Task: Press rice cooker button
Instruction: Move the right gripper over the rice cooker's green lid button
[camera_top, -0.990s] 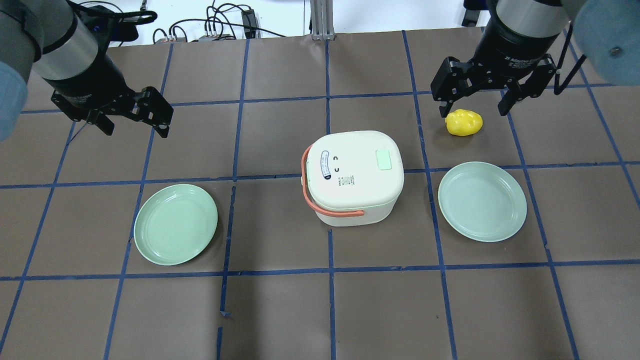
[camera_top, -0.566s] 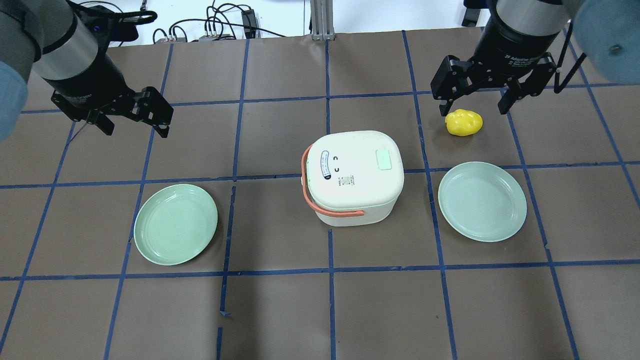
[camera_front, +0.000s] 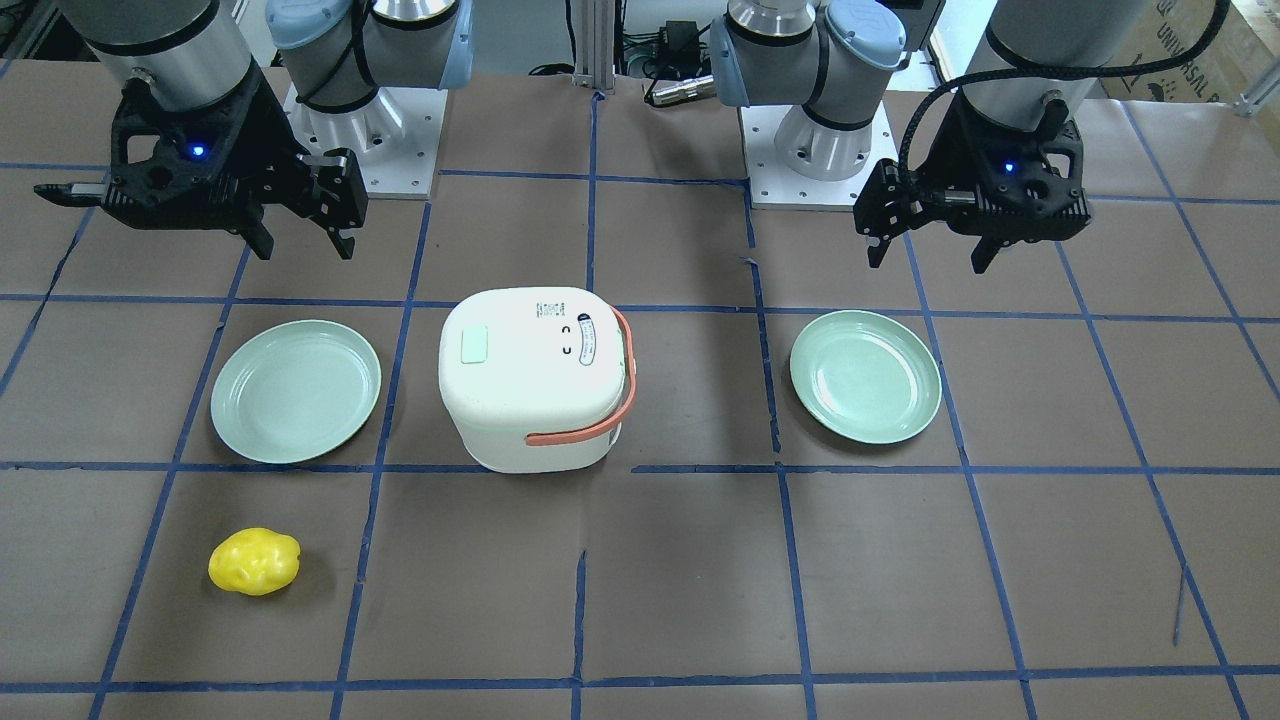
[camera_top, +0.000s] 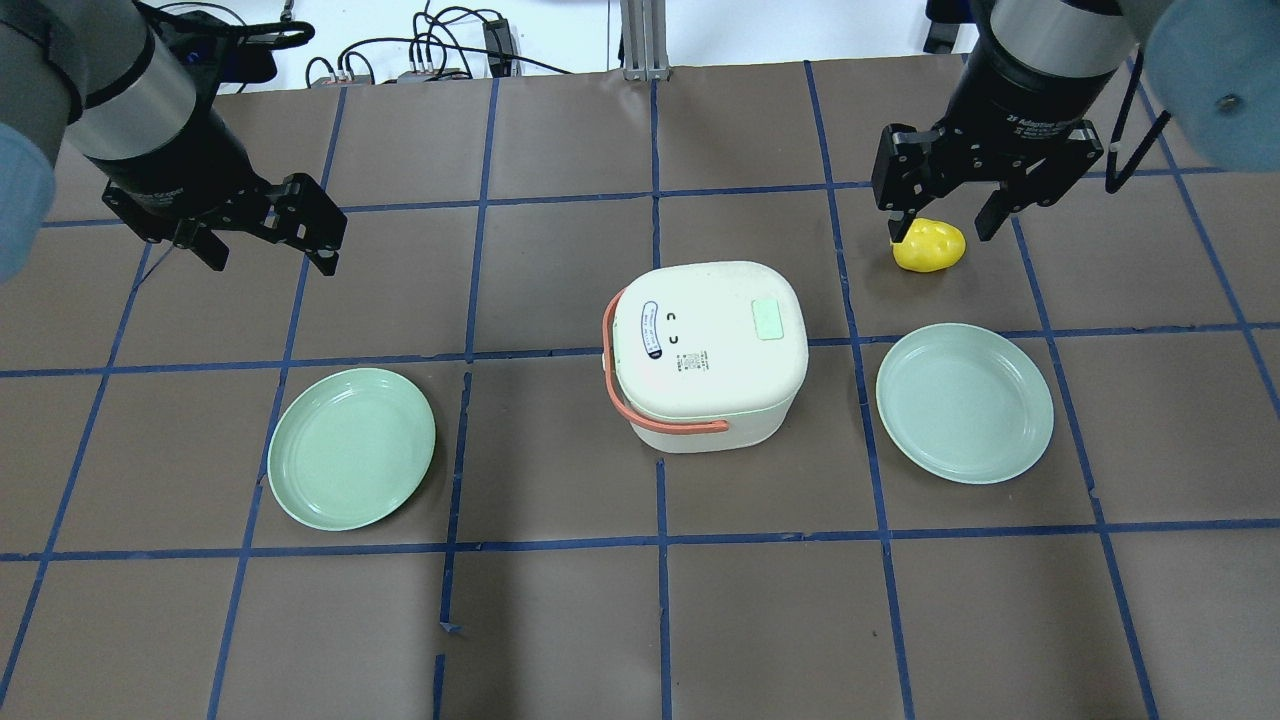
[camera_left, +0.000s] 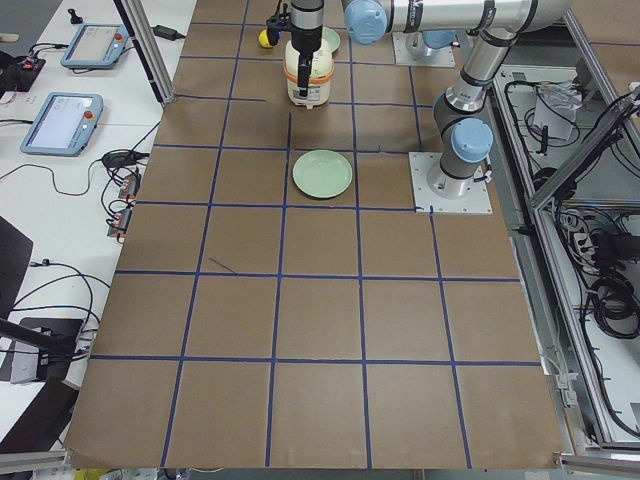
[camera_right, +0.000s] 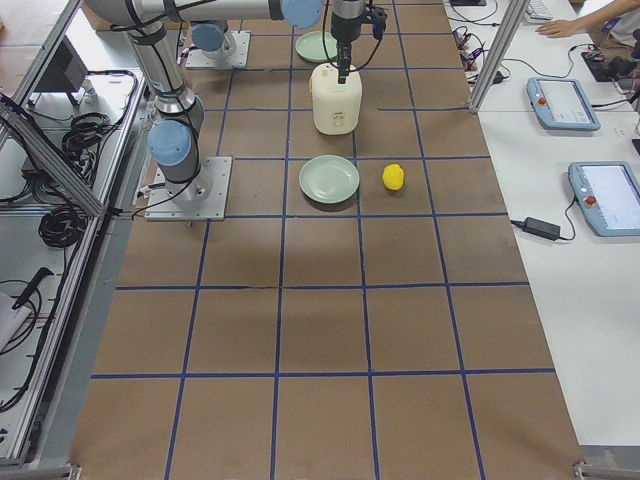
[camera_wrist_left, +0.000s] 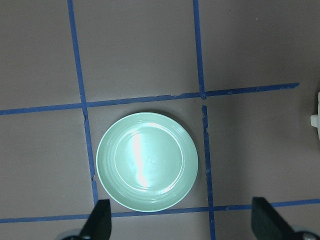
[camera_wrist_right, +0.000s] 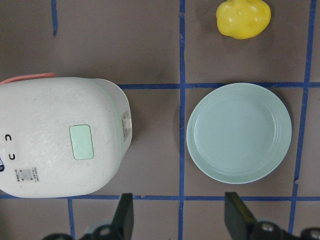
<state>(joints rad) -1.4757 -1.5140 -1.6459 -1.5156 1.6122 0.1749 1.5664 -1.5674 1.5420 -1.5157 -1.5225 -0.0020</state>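
Sitting upright, rounded matte white rice cooker (camera_top: 720, 385), pale green rectangular button (camera_top: 768, 321)

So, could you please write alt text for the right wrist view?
White rice cooker with a green lid button, left of an empty green plate, a yellow lump beyond it; the open right hand shows at the bottom.

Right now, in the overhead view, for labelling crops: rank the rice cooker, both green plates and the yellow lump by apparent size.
1. rice cooker
2. left plate and right plate, which look alike, so tied
3. yellow lump, clearly smallest
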